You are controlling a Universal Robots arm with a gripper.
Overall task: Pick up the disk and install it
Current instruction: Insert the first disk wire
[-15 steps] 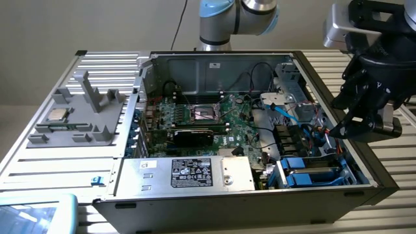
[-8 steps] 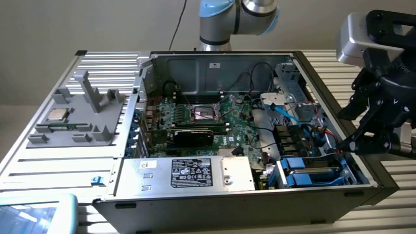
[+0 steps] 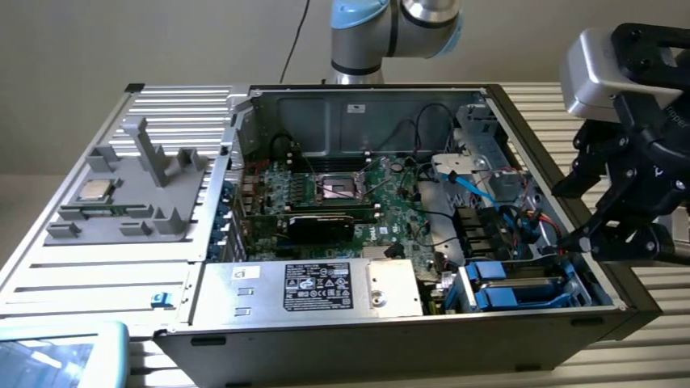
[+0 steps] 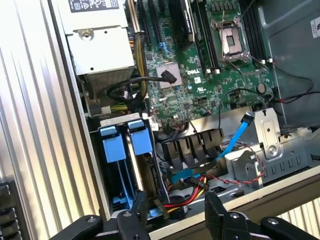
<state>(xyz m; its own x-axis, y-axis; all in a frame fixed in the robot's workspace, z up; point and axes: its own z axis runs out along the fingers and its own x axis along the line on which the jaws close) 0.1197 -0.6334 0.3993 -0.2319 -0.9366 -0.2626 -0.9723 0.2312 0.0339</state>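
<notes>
The black two-finger gripper (image 4: pixel 177 212) is held open and empty above the side wall of the open black computer case (image 3: pixel 356 343). The disk (image 4: pixel 114 150), silver-grey in a bright blue plastic carrier, is seen in the drive bay just below, untouched. An approach is judged to be in hand. A grasp would call for jaws squared across the blue end tabs.

Disk (image 3: pixel 509 293) (blue carrier) on edge inside case bay.

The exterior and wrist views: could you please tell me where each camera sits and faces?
Exterior view: above the open computer case, looking down into it; arm and open gripper show.
Wrist view: behind the gripper, looking down at the blue disk carriers; fingertips show.
Shared: motherboard, silver power box, carriers.
</notes>
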